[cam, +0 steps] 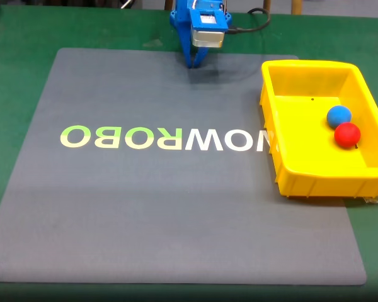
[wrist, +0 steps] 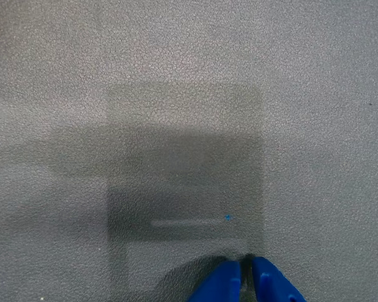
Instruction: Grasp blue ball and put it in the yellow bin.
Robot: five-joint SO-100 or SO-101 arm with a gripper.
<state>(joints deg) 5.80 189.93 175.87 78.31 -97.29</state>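
Job looks done: blue ball [cam: 339, 116] sits inside yellow bin [cam: 315, 175] w/ red ball [cam: 347, 134] touching it at ~5 o'clock, while gripper [cam: 195, 63], jaws pinched together on nothing, is parked at mat's [cam: 145, 207] 12 o'clock edge, prob. resting.

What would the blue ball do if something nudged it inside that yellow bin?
Being round, the blue ball would probably roll readily, though the yellow bin walls should contain it. It touches the red ball, so that would likely shift too. Its matte surface suggests decent grip.
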